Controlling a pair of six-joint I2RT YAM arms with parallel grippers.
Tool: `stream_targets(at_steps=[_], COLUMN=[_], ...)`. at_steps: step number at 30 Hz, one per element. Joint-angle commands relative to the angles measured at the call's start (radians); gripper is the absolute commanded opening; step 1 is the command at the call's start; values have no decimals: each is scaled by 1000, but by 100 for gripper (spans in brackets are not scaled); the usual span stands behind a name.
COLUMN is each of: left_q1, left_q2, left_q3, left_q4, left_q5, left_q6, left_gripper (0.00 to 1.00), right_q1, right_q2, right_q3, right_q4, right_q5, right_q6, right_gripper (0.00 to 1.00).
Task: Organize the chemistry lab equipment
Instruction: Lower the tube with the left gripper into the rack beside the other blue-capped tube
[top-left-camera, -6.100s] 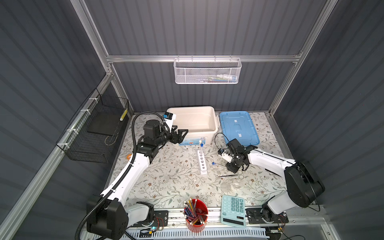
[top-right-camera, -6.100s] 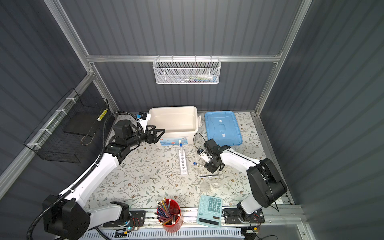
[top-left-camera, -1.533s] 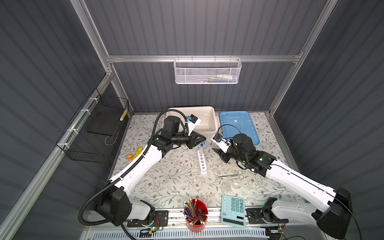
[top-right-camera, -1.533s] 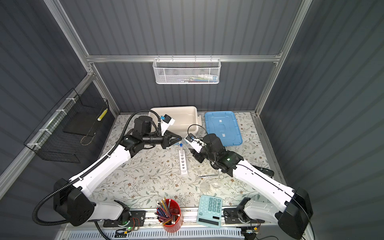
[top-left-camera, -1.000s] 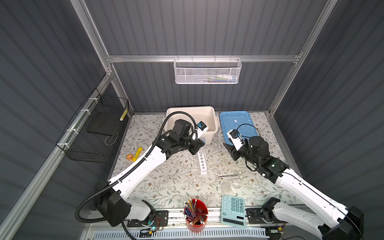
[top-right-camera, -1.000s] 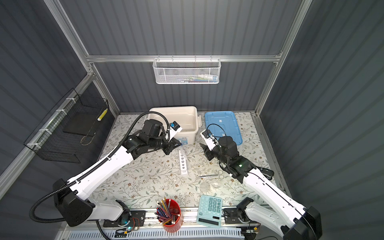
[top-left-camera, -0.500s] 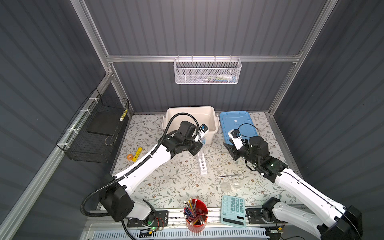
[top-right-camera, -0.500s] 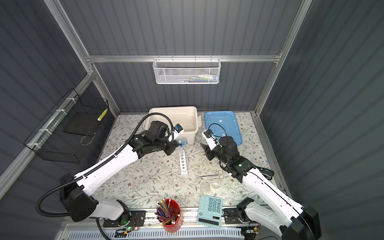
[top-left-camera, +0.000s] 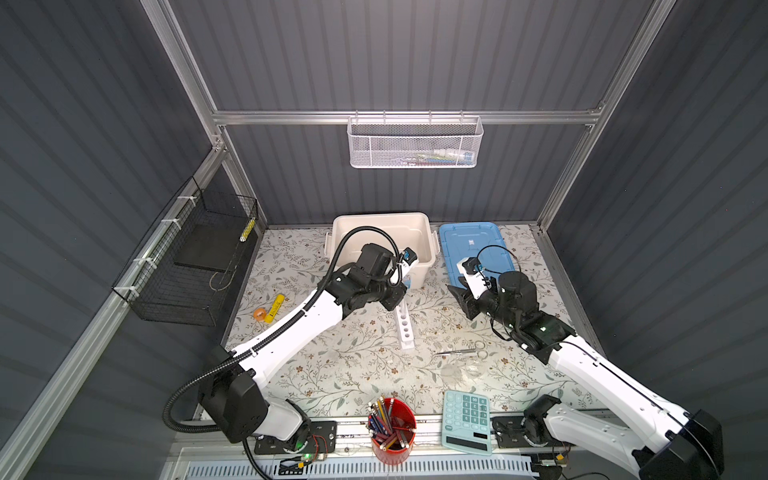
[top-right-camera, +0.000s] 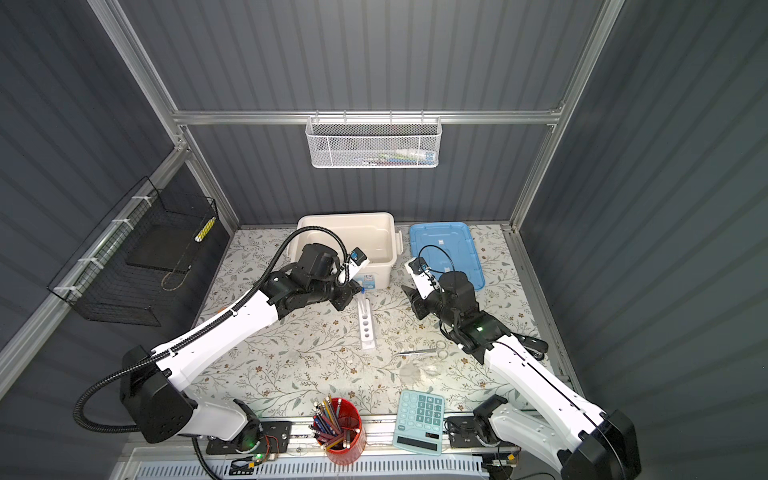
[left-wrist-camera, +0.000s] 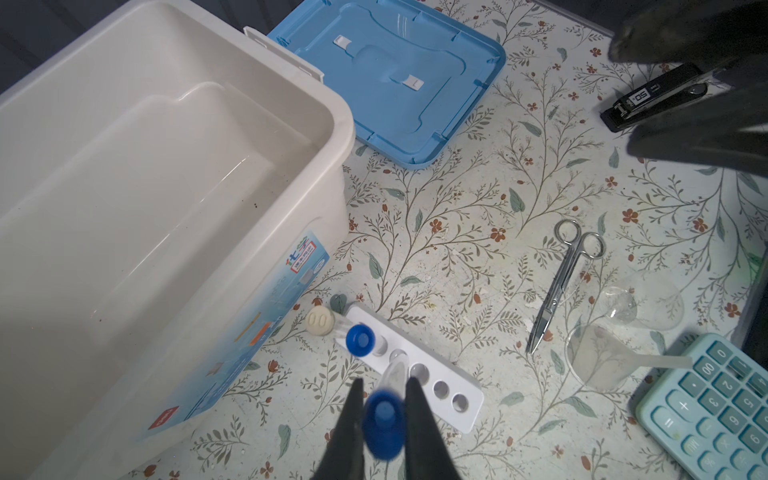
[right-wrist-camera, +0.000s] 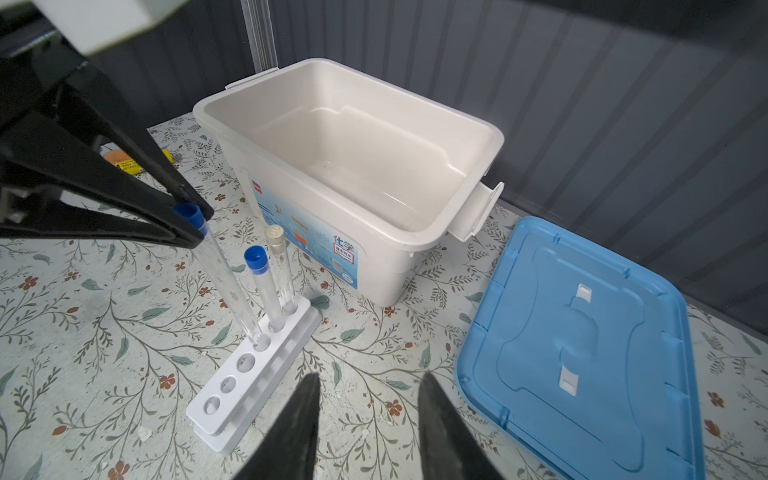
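Nearest the viewer, in front of the white rack (top-left-camera: 405, 328), stand a red cup of pencils (top-left-camera: 390, 424) and a pale teal calculator (top-left-camera: 465, 419). Neither is lab equipment.

A little closer to the rack, on the right arm's side of it, lie a clear glass funnel (left-wrist-camera: 598, 359), clear glass dishes (left-wrist-camera: 660, 305) and a thin silver scissors-like tool (left-wrist-camera: 559, 282), all flat on the flowered table.

The rack is a narrow white strip with a row of round holes. A blue-capped tube (right-wrist-camera: 264, 291) and a cream-stoppered tube (right-wrist-camera: 282, 270) stand upright in the two holes at its far end.

Directly above the rack, the left gripper (left-wrist-camera: 384, 390) is closed on the held test tube (right-wrist-camera: 226, 278), pinching it by its blue cap. This tube leans, with its rounded lower end at the mouth of the third hole.

The right gripper (right-wrist-camera: 369, 380) hovers on the right arm's side of the rack, jaws apart, holding nothing.

Beyond the rack sit an empty white bin (top-left-camera: 340, 232) and, beside that, its blue lid (top-left-camera: 469, 245).

The tube looks light, stiff, smooth and breakable. The cap end is probably the safest place to grip, and the tube likely needs straightening before it slides down.
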Motion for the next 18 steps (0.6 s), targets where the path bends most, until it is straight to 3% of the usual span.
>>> stream_targets(at_steps=[1, 18], left_q1=[-7, -17], left_q2=[5, 25], left_q3=[-11, -12], left_q4=[24, 15], left_q5=[29, 11], left_q6=[-20, -4], left_gripper=[0, 0], right_q1=[-6, -13], right_q2=[4, 14], right_q3=[-12, -14], right_q4=[13, 21], right_q5=[-13, -22], right_q6=[9, 13], right_gripper=[41, 41])
